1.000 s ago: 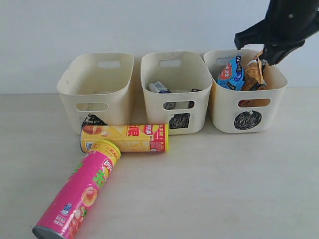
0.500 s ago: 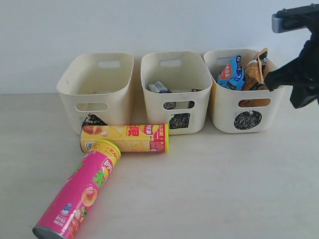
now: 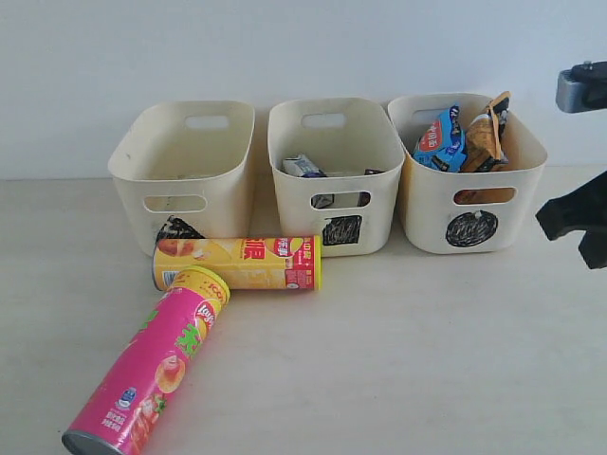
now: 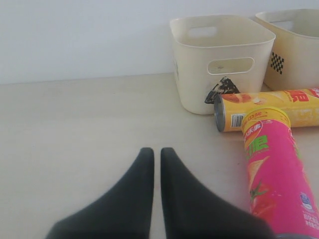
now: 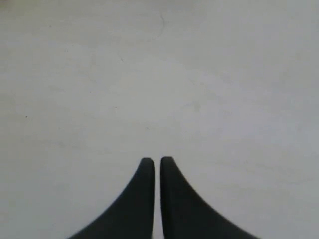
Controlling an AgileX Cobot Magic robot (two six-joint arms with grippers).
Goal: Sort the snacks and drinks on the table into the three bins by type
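A yellow Lay's tube [image 3: 237, 263] lies on the table [image 3: 427, 360] before the left bin [image 3: 180, 161] and middle bin [image 3: 332, 171]. The pink tube [image 3: 152, 365] lies slanted, its lid against the yellow one. The right bin [image 3: 469, 180] holds a blue bag [image 3: 438, 139] and an orange bag [image 3: 486, 137]. A blue-and-white carton [image 3: 303, 166] shows in the middle bin. My left gripper [image 4: 156, 150] is shut and empty, well above the table, left of the pink tube [image 4: 276, 174]. My right gripper [image 5: 157, 160] is shut and empty over bare table; its arm [image 3: 579, 213] hangs at the right edge.
Black scribbles mark the bin fronts: one on the left bin [image 4: 222, 89], a square on the middle bin [image 3: 341, 230], a circle on the right bin [image 3: 470, 228]. A pale wall stands behind the bins.
My right arm has drawn away from above the right bin, moving right and down to the view's edge. The bags stay in that bin. Tubes have not moved.
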